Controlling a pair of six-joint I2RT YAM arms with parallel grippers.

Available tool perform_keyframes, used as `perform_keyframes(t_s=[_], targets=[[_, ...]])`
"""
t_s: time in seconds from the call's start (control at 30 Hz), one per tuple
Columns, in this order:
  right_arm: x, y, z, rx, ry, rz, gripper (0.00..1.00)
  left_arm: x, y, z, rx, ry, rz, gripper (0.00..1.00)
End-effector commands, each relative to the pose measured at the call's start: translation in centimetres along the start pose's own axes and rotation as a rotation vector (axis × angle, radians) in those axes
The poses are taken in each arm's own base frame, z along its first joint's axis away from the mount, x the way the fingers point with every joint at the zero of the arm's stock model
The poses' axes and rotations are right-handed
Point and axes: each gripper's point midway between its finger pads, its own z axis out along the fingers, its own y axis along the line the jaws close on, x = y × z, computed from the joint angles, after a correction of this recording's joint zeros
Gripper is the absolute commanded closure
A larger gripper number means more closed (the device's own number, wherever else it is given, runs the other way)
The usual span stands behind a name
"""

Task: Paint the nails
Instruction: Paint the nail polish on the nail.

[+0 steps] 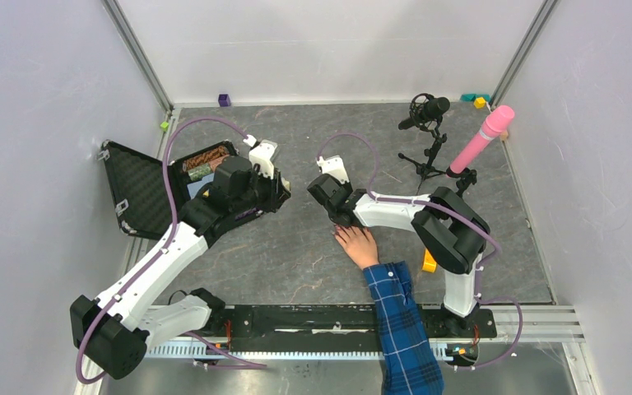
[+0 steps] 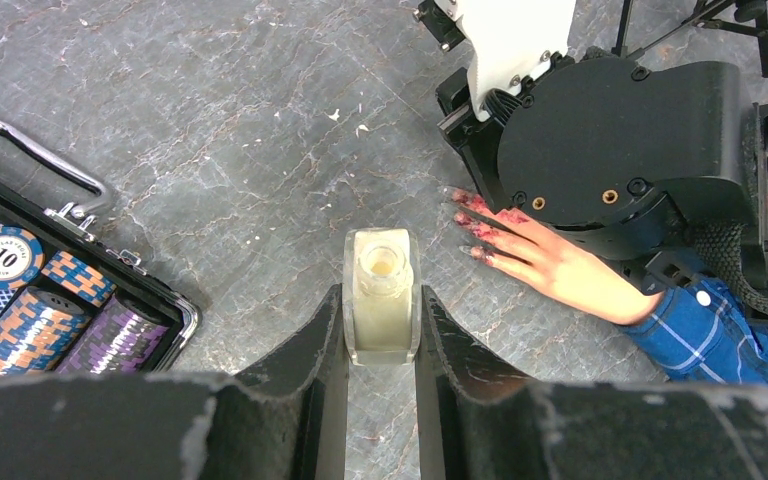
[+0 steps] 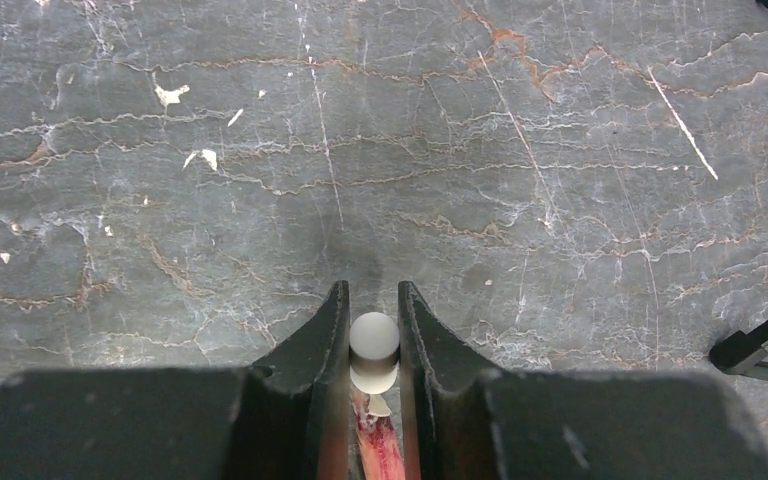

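A pale hand (image 1: 357, 243) in a blue plaid sleeve (image 1: 399, 321) lies flat on the grey table. In the left wrist view its nails (image 2: 465, 218) and fingertips are smeared dark pink. My left gripper (image 2: 382, 300) is shut on a small uncapped white bottle (image 2: 382, 295), to the left of the hand and apart from it. My right gripper (image 1: 339, 219) hovers over the fingertips. It is shut on a round white cap (image 3: 374, 340), whose pale brush (image 3: 378, 405) hangs down onto a pink-stained finger (image 3: 380, 450).
An open black case (image 1: 144, 185) of poker chips (image 2: 20, 290) lies at the left. A microphone on a stand (image 1: 426, 111) and a pink cylinder (image 1: 481, 140) stand at the back right. A yellow object (image 1: 429, 263) lies by the right arm's base.
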Motion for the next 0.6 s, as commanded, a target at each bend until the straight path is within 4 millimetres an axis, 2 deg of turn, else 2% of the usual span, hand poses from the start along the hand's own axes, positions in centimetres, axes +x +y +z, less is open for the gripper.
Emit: perform_keyframes(t_s=[0.0,0.57], targets=[[-1.3,0.6,0.2,-0.012,-0.03,0.044,1.0,-0.9,0.2,0.0,-0.009,-0.03,0.005,0.98],[-2.6,0.8,0.6,-0.012,-0.045,0.083,1.0,-0.6,0.3,0.4,-0.008,-0.015,0.001,0.98]])
